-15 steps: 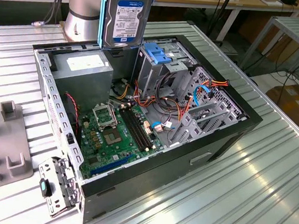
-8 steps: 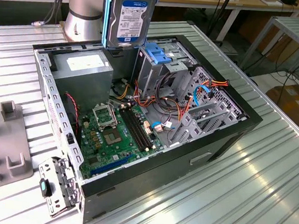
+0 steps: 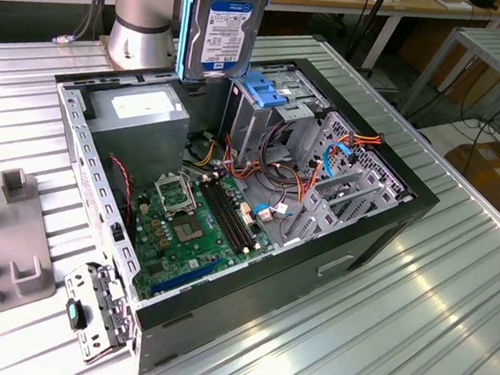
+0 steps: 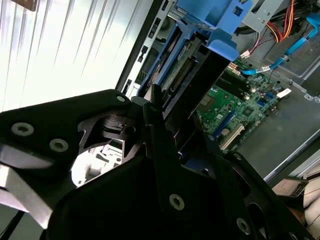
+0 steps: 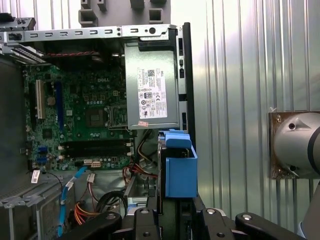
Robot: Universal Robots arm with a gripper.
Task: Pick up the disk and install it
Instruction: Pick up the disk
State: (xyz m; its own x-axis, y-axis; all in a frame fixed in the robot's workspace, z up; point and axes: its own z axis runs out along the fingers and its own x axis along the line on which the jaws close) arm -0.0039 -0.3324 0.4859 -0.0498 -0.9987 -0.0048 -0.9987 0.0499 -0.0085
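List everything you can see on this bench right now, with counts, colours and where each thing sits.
disk: one, silver, blue rails, upright above the case
computer case: one, black, open, on the table
power supply: one, grey, inside the case
drive cage: one, grey with blue latch, under the disk
motherboard: one, green, case floor
table: one, silver, ribbed
gripper: one, black, shut on the disk
arm base: one, silver, on the table

Robotics lab, ribbed metal bench [image 3: 414, 327] (cables [image 3: 369, 26] beyond)
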